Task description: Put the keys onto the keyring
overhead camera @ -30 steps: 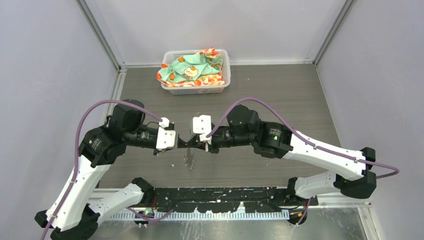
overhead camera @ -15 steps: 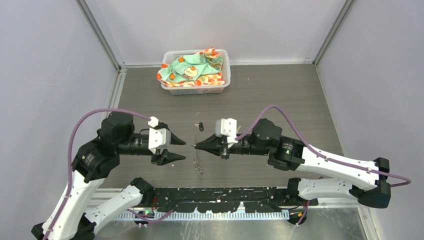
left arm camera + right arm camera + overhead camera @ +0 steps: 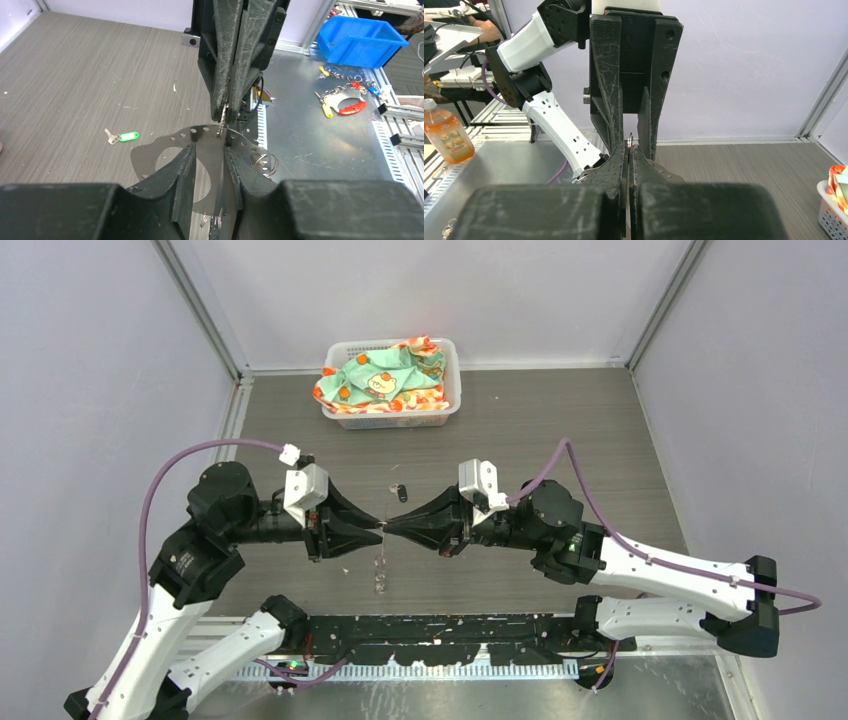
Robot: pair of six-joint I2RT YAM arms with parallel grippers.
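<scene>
Right pincer [image 3: 395, 528] clamps the thin, silver-grey, hole-edged keyring [image 3: 199, 135]; left pincer [image 3: 209, 152], narrowly parted, should close squarely on its rim without tugging.

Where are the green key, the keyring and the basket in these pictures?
Green key [image 3: 128, 136], left wrist view, on its green plastic head.
Keyring [image 3: 144, 154], left wrist view, on the left side of its band.
Basket [image 3: 390, 420], top view, on its near wall.

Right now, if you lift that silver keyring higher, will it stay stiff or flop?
Probably flops: the keyring sags in a curve from the right end effector pinching it. Likely light, since its band looks thin and holed. May slip, being smooth metal.
</scene>
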